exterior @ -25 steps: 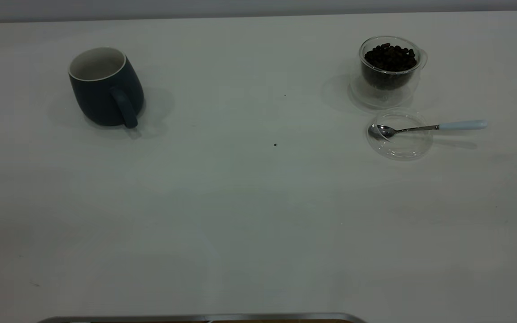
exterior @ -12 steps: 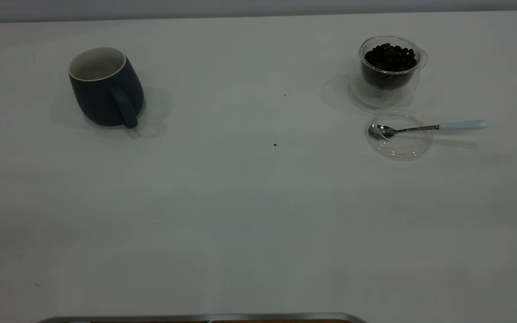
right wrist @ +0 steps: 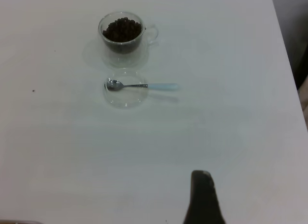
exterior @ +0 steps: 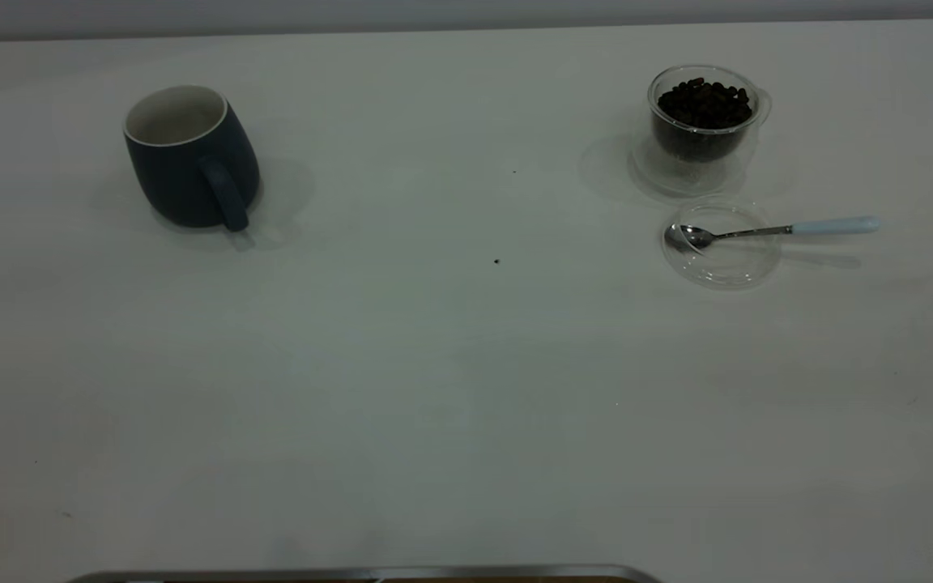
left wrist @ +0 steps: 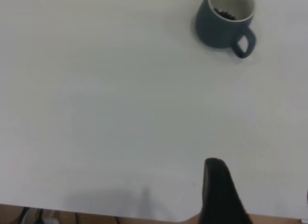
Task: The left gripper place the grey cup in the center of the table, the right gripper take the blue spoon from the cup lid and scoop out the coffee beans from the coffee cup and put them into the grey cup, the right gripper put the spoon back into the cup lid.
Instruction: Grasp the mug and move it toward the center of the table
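Neither end effector shows in the exterior view. On the table [exterior: 450, 389], the grey cup [exterior: 191, 158] stands upright toward the left edge, well short of the centre, its handle turned toward the camera. Toward the right edge, the coffee cup [exterior: 703, 121] holds the coffee beans [exterior: 705, 101]. Just beside it lies the cup lid [exterior: 722, 263], with the blue spoon [exterior: 770, 231] resting bowl-in and its handle overhanging toward the right edge.

In the left wrist view, the left end effector [left wrist: 219, 190] hangs near a table edge, well apart from the grey cup [left wrist: 224, 21]; it is open. The mug looks heavy, stiff and matte, so I judge the rim wall or the handle the surest hold.

In the right wrist view, the right end effector [right wrist: 202, 197] is likewise far from the blue spoon [right wrist: 144, 85], its jaws open. The spoon looks light, slim and slippery; its overhanging handle seems the place to pinch.
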Tool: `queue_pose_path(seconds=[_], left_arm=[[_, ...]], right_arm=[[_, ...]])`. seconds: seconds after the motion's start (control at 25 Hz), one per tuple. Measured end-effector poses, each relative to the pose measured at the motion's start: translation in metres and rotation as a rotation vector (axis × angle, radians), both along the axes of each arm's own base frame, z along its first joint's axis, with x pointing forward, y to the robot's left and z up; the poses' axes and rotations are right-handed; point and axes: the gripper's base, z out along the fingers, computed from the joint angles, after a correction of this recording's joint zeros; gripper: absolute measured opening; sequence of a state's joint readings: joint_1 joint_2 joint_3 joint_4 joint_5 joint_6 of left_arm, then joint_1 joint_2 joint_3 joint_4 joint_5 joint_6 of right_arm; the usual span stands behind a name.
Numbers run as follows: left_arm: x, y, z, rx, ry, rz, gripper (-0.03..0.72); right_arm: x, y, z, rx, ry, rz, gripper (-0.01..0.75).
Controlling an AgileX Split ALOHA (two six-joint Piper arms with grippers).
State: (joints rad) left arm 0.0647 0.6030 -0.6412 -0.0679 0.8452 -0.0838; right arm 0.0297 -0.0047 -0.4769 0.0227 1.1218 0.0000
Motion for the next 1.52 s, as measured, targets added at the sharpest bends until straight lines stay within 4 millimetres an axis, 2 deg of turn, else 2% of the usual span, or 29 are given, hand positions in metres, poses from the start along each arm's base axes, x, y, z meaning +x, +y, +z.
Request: queue_pose_path(seconds=[0.28, 0.56, 0.84, 1.2, 1.4, 1.52], left_arm=[[0.091, 0.019, -0.014, 0.107, 0.154, 0.053, 0.495], [0.176, 0.048, -0.064, 0.140, 0.362, 0.115, 0.495], [0.247, 0.060, -0.103, 0.177, 0.420, 0.085, 0.495], [0.303, 0.065, -0.145, 0.345, 0.472, -0.249, 0.495], [0.329, 0.052, -0.176, 0.402, 0.496, -0.394, 0.495], [0.338, 0.038, -0.197, 0.472, 0.514, -0.570, 0.495]], right_arm=[[0.000, 0.000, 0.000, 0.000, 0.000, 0.000, 0.580], [0.000, 0.000, 0.000, 0.000, 0.000, 0.000, 0.580], [0.000, 0.000, 0.000, 0.000, 0.000, 0.000, 0.580], [0.000, 0.000, 0.000, 0.000, 0.000, 0.000, 0.580], [0.000, 0.000, 0.000, 0.000, 0.000, 0.000, 0.580], [0.000, 0.000, 0.000, 0.000, 0.000, 0.000, 0.580]])
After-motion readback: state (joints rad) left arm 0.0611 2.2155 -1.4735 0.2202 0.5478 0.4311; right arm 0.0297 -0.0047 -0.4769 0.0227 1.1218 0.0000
